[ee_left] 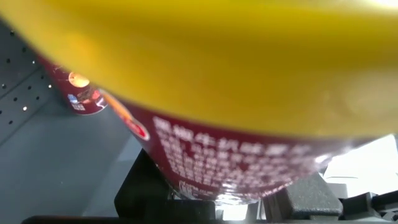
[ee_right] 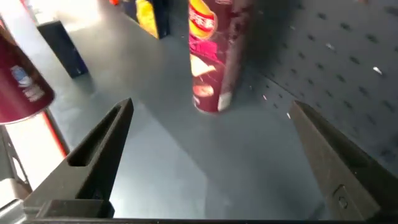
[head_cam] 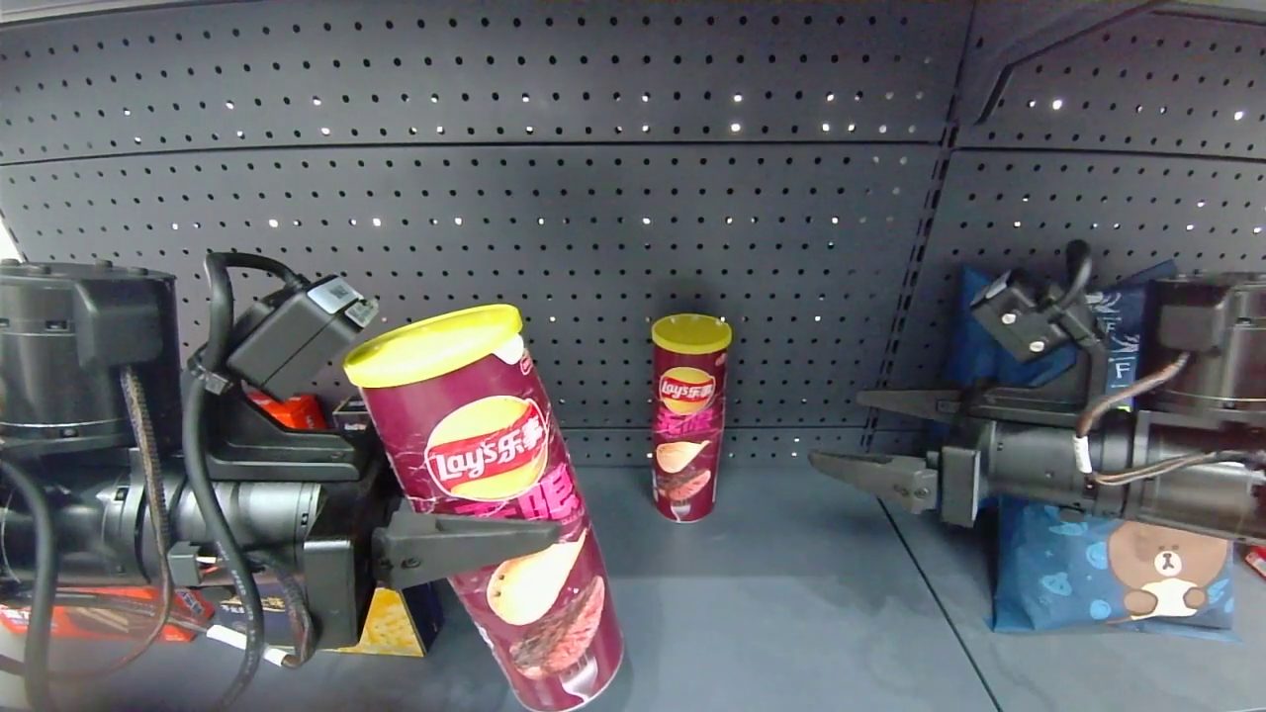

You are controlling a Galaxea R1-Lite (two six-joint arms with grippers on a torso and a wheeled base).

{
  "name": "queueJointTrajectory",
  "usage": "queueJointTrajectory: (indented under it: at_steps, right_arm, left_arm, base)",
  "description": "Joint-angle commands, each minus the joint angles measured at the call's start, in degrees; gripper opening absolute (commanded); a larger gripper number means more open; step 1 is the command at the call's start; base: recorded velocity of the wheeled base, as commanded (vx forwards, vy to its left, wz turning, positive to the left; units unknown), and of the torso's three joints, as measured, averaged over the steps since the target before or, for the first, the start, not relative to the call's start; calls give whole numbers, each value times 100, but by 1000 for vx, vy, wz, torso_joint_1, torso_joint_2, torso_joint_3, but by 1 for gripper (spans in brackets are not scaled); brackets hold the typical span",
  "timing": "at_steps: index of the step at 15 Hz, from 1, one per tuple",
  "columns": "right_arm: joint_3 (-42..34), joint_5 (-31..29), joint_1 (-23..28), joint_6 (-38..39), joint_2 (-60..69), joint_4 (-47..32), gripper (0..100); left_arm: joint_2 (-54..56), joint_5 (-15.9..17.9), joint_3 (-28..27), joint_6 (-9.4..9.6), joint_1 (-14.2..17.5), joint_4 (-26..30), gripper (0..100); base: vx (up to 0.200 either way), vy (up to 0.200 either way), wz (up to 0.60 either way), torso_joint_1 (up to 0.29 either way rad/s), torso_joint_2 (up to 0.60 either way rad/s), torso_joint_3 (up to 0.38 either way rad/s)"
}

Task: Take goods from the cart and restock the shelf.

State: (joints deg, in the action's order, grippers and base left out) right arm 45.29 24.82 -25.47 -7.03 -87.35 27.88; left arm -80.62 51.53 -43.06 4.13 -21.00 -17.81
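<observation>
My left gripper [head_cam: 509,529] is shut on a maroon chips can [head_cam: 475,465] with a yellow lid, held tilted just above the front left of the shelf floor [head_cam: 791,613]. In the left wrist view the held can's lid [ee_left: 249,56] and body [ee_left: 236,162] loom close. A second, matching can [head_cam: 689,420] stands upright at the back of the shelf near the pegboard wall, and the standing can [ee_right: 214,56] also lies ahead of my right gripper [ee_right: 211,162]. My right gripper [head_cam: 865,435] hovers open to the right of it, with nothing between its fingers.
A blue snack bag with a bear [head_cam: 1118,574] leans at the right, behind my right arm. Yellow and dark boxes [head_cam: 396,618] and a red box [head_cam: 287,407] sit at the left. The perforated back wall [head_cam: 593,198] closes the shelf behind.
</observation>
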Motion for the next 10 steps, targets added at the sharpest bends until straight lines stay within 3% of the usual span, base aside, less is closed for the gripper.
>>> queueJointTrajectory:
  at_steps: [1, 3, 10]
  right_arm:
    - [226, 339, -20, -88, -784, 323, 100]
    - [402, 770, -20, -96, -1118, 622, 100]
    - [1087, 1209, 33, -96, -2085, 1053, 100]
  left_arm:
    - [2, -3, -10, 0, 17, -3, 0]
    - [2, -3, -1, 0, 17, -3, 0]
    - [-7, 6, -221, 0, 0, -3, 0]
  base:
    - [0, 0, 0, 0, 0, 0]
    - [0, 0, 0, 0, 0, 0]
    - [0, 0, 0, 0, 0, 0]
